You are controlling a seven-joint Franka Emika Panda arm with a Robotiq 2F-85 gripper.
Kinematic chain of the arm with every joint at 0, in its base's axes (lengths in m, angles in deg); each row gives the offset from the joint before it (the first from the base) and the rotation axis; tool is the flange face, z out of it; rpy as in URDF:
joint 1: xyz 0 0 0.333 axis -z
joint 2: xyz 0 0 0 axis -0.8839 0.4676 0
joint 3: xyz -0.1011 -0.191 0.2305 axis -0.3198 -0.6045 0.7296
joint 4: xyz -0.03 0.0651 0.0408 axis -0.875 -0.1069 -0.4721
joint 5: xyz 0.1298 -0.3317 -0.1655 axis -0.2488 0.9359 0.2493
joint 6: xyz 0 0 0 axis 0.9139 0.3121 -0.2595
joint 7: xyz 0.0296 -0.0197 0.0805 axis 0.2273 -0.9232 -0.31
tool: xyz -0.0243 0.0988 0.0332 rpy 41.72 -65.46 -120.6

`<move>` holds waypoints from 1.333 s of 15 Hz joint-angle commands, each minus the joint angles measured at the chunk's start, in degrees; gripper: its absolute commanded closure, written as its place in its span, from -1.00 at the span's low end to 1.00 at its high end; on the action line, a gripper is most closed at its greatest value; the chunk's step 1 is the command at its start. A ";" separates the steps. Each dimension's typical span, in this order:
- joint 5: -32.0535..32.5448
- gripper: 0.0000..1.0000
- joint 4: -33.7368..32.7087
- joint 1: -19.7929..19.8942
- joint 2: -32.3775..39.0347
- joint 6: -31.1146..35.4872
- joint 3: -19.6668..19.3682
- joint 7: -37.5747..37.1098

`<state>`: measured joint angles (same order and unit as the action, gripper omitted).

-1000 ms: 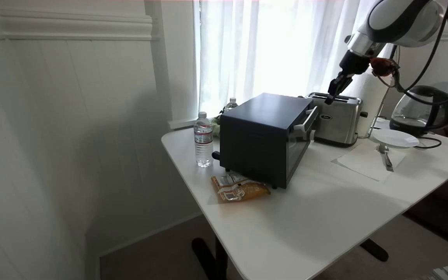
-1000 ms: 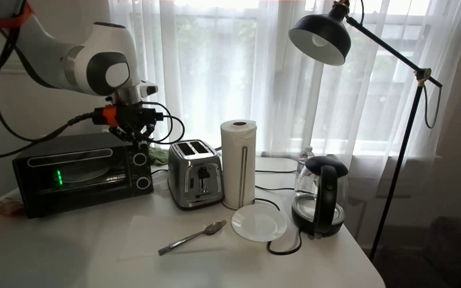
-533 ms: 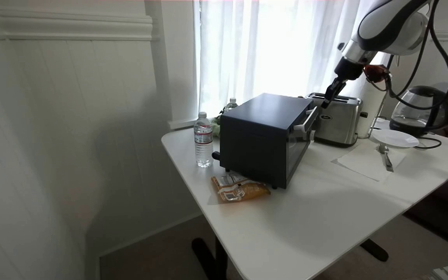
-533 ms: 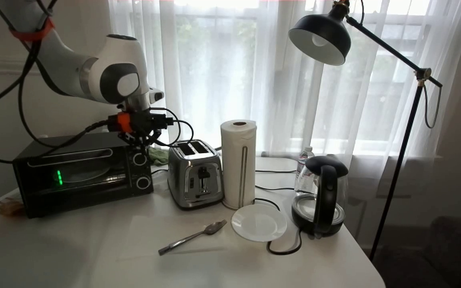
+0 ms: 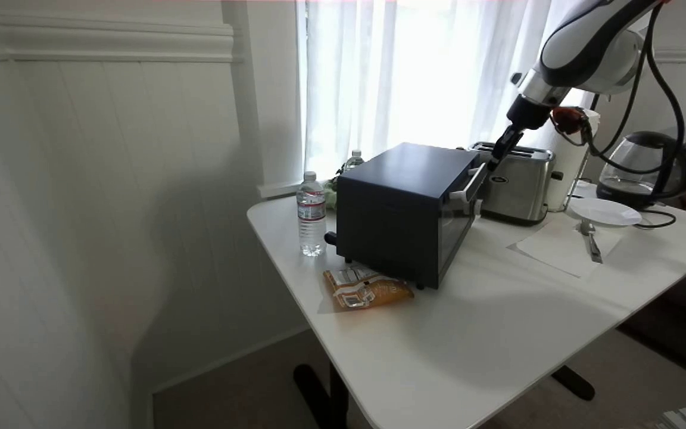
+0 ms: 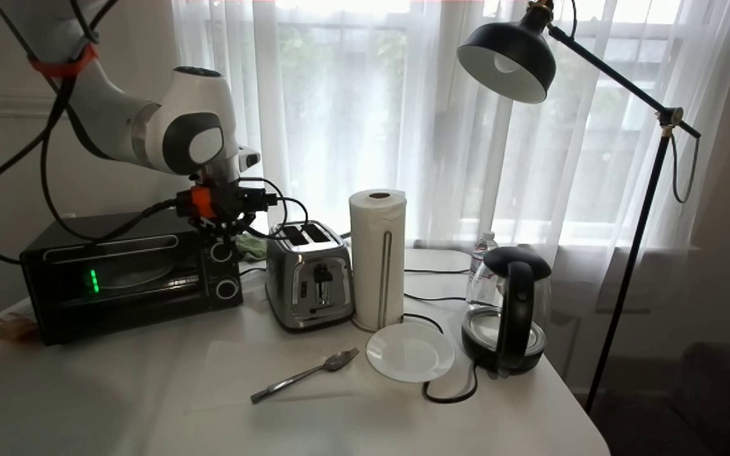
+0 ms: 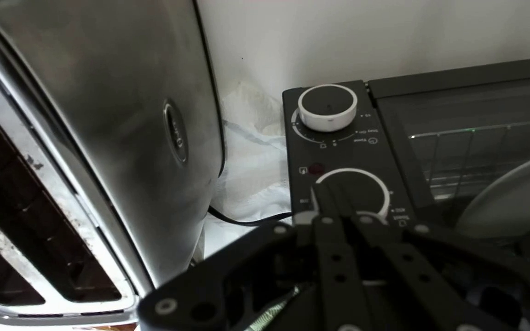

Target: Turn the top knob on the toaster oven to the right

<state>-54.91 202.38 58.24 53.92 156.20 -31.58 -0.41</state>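
Note:
The toaster oven is a black box [image 5: 387,232] with a glass door, also in an exterior view [image 6: 118,320]. Its control panel [image 7: 302,154] carries two round knobs with pale rims. The top knob [image 6: 220,252] shows in the wrist view [image 7: 368,191], where the picture stands upside down, partly covered by my fingers. The bottom knob [image 6: 227,289] is uncovered, also in the wrist view [image 7: 327,101]. My gripper [image 7: 331,188] is shut and empty, fingertips together over the top knob's face. In both exterior views my gripper [image 5: 493,165] [image 6: 225,239] is at the knob's height; contact cannot be told.
A silver slot toaster [image 6: 311,285] stands close beside the oven's knob end, also in the wrist view [image 7: 168,69]. A paper towel roll [image 6: 374,272], a white plate [image 6: 409,353], cutlery [image 6: 305,375] and a kettle [image 6: 517,316] stand further along. A bottle [image 5: 311,214] and orange packet [image 5: 367,289] are near the oven.
The arm has moved lower and closer to the oven's knob panel. In an exterior view it shifted right and down together. The gripper now overlaps the top knob. The oven has not moved.

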 commanded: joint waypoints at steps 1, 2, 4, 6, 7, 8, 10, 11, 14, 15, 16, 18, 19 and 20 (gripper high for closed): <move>-0.93 1.00 -0.63 1.54 1.10 1.49 1.66 1.94; -0.50 1.00 -0.54 1.63 1.03 1.45 1.54 1.87; -0.47 1.00 -0.60 1.88 0.96 1.65 1.63 1.94; -0.19 1.00 -0.78 1.93 0.99 2.31 1.51 1.76; 0.28 1.00 -0.78 1.82 1.13 2.69 1.26 1.38; 0.24 1.00 -0.75 1.90 1.17 2.92 1.31 1.42; 0.17 1.00 -0.68 2.01 1.47 3.54 1.46 1.27; 0.32 1.00 -0.58 2.00 1.69 3.86 1.44 1.09; 0.11 1.00 -0.49 2.24 2.34 4.40 1.75 1.03; -0.06 1.00 -0.48 2.39 2.53 4.53 1.97 1.12; -0.22 1.00 -0.48 2.55 2.68 4.68 2.22 1.18; -1.17 1.00 -0.53 3.23 2.76 4.67 3.29 1.62; -1.49 1.00 -0.61 3.55 2.78 4.78 3.81 1.85; -1.95 1.00 -0.62 3.90 2.63 4.72 4.43 2.07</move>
<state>-54.84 202.38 60.58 56.07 160.15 -29.87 0.24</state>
